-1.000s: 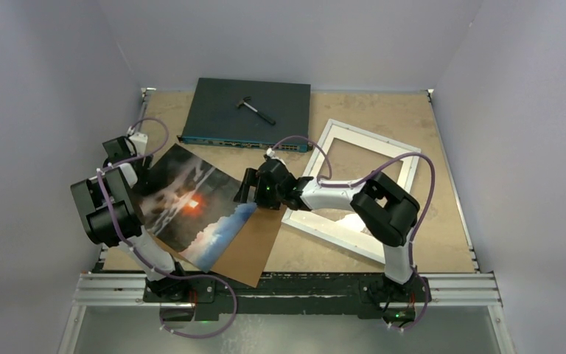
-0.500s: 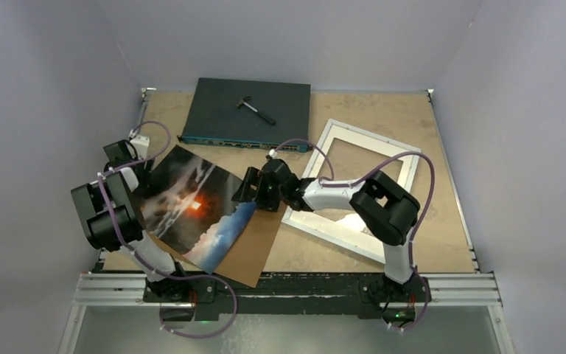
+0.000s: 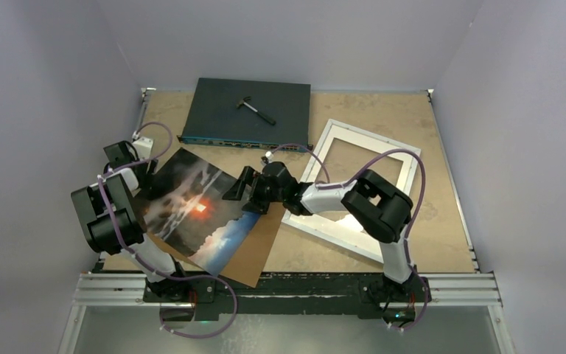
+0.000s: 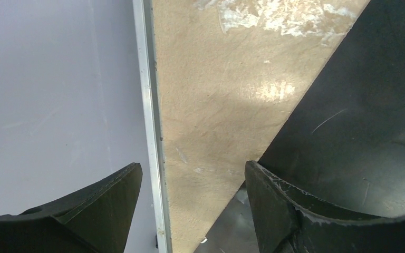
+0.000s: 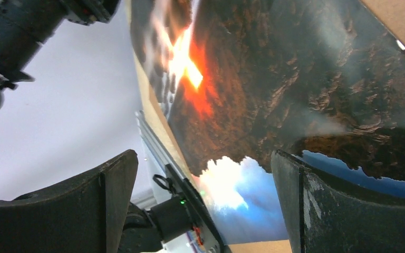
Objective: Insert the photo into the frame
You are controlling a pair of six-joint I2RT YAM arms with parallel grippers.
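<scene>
The photo (image 3: 191, 210), dark clouds with an orange-red glow and a blue corner, lies tilted on a brown backing board (image 3: 254, 251) at the left. The white-bordered frame (image 3: 317, 158) lies flat on the table to the right. My right gripper (image 3: 237, 186) hovers open over the photo's right edge; in the right wrist view the photo (image 5: 274, 79) fills the space ahead of the right gripper (image 5: 205, 158). My left gripper (image 3: 145, 179) stands open at the photo's left corner. In the left wrist view the left gripper (image 4: 190, 168) straddles bare table, its right finger beside the photo (image 4: 358, 105).
A dark network switch box (image 3: 228, 118) with a small hammer (image 3: 256, 109) on it sits at the back. The table's metal rail (image 4: 147, 105) and the left wall run close to my left gripper. Grey walls enclose the table.
My right gripper has moved left, further over the photo, and opened a little wider. The left wrist has shifted slightly towards the front, and the photo has slid a little rightward.
</scene>
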